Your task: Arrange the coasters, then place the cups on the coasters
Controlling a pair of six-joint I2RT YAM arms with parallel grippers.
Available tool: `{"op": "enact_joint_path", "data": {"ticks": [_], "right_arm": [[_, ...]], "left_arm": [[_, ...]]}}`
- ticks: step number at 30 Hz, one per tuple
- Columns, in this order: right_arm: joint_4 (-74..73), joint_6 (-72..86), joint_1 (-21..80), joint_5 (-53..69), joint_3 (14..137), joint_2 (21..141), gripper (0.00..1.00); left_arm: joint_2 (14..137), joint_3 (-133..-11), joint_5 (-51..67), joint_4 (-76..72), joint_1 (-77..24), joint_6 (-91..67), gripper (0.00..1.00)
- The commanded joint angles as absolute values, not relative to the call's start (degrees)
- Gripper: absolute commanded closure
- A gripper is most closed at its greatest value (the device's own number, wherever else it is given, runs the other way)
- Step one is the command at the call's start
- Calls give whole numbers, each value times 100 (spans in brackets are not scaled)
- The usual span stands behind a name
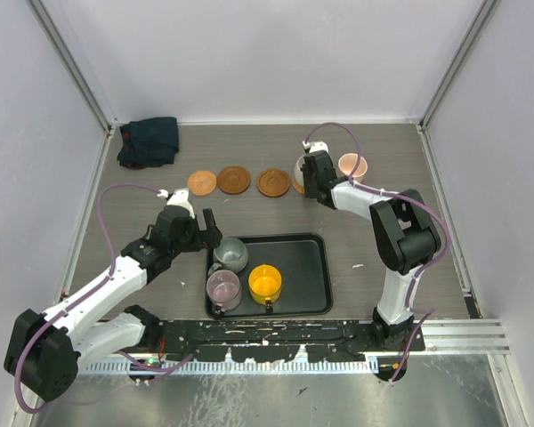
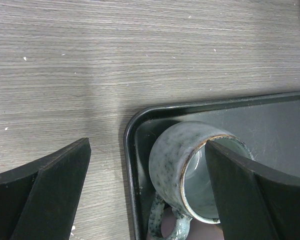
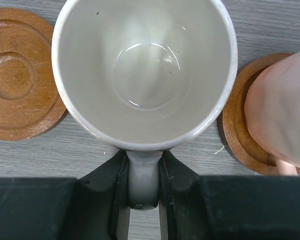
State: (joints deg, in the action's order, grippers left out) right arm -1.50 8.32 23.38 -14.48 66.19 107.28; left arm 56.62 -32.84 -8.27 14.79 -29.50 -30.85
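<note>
Overhead, the right claw (image 1: 306, 176) covers most of the cream white ceramic cup (image 3: 145, 70), so I go by the wrist view. There the two fingers (image 3: 107, 195) are pinching the cup's handle from both sides. The cup's own body hides whatever lies under it, and I cannot tell whether it rests on anything.

A round brown wooden coaster (image 3: 17, 75) with ringed grooves lies just beside it, its edge tucked under the rim in that view. On the other side the pink cup (image 3: 282, 115), cut off by the frame, stands on a second coaster (image 3: 235, 135). From above I make out three coasters (image 1: 234, 180) in a row, plus a brown sliver at the claw.

My left claw (image 2: 147, 150) is spread wide at a corner of the black rectangular tray (image 2: 135, 130). One finger (image 2: 245, 200) crosses the mouth of the grey-green speckled cup (image 2: 170, 160), and the other hangs over the wooden table (image 2: 140, 50). I cannot judge contact.

The mauve cup (image 1: 222, 289) and yellow-orange cup (image 1: 265, 283) stand in the tray. A dark blue cloth (image 1: 149, 140) is bunched in the far left corner.
</note>
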Motion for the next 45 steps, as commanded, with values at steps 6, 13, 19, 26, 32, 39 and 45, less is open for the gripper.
{"op": "enact_joint_path", "data": {"ticks": [6, 13, 19, 26, 32, 39, 45], "right_arm": [[318, 967, 2317, -1653, 6649, 10200, 99], [173, 955, 2322, -1787, 6717, 10121, 99], [105, 942, 2331, -1790, 6770, 10125, 82], [122, 934, 2356, -1762, 6804, 10125, 51], [102, 914, 2397, -1764, 6844, 10125, 44], [15, 916, 2481, -1944, 6791, 10019, 41], [46, 1007, 2572, -2124, 6354, 9466, 28]], "left_arm": [[5541, -3364, -855, 1246, -2918, -3127, 2], [5547, -3349, -835, 1214, -2918, -3146, 2], [5560, -3328, -829, 1211, -2918, -3171, 2], [5521, -3296, -826, 1221, -2919, -3186, 2], [5547, -3278, -827, 1212, -2916, -3203, 2], [5502, -3260, -812, 1212, -2918, -3217, 2], [5462, -3261, -755, 1244, -2918, -3204, 2]]}}
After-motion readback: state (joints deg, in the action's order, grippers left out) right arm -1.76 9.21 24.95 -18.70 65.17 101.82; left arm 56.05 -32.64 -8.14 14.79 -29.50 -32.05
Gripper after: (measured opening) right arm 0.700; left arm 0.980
